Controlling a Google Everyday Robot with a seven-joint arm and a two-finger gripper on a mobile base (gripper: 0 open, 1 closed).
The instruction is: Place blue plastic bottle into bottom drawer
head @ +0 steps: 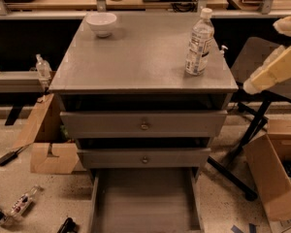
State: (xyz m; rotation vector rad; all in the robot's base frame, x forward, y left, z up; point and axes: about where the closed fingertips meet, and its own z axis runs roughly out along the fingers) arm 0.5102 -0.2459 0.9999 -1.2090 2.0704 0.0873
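Observation:
The blue plastic bottle (200, 42) stands upright on the right rear part of the grey cabinet top (136, 57). It is clear, with a white cap and a white-and-blue label. The bottom drawer (145, 205) is pulled out at the cabinet's foot, and its grey floor is bare. Only my cream gripper shows at the right edge, right of the bottle and apart from it. My gripper itself is in view.
A white bowl (101, 23) sits at the back left of the cabinet top. The two upper drawers (144, 125) are shut. Cardboard boxes lie left (46, 144) and right (274, 174). A black stool (254, 125) stands to the right. A small bottle (22, 203) lies on the floor.

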